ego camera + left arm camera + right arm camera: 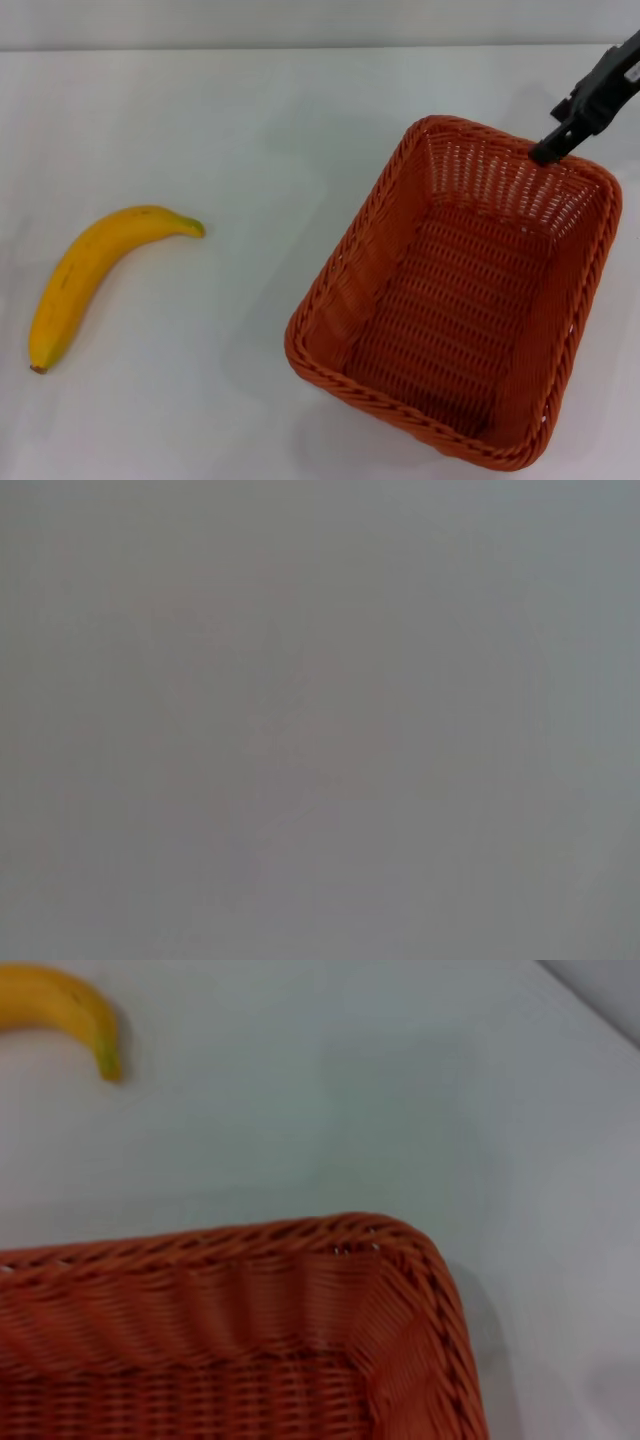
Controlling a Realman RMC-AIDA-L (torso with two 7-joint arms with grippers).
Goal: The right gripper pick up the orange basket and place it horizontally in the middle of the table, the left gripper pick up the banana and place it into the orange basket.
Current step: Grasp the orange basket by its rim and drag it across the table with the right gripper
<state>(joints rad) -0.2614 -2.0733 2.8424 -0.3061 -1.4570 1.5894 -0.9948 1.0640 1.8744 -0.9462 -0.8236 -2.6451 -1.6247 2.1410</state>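
Nearest the head camera, the orange basket is sitting on the right half of the table, its near rim almost reaching the lower edge of the view and its long axis running askew, from near-left toward far-right. At its far rim, the right gripper is reaching in from the upper right as a dark angular bar, its tip lying over the braided edge of the far wall; whether it is touching the rim, and whether its fingers are spread or pressed together, I cannot tell. Nothing is lying between the gripper and the rim. The right wrist view is looking down on one rounded corner of the basket with bare table beyond it and the greenish stem end of the banana showing at the edge. The basket is showing burnt-orange weave, sloping openwork sides, a braided rim and an empty woven floor. The banana is lying flat on the left of the table, well apart from the basket, curved, yellow, with its green stem tip pointing toward the basket and its small brown end toward the camera. The left gripper is not appearing in any view; the left wrist view is giving only a blank grey field.
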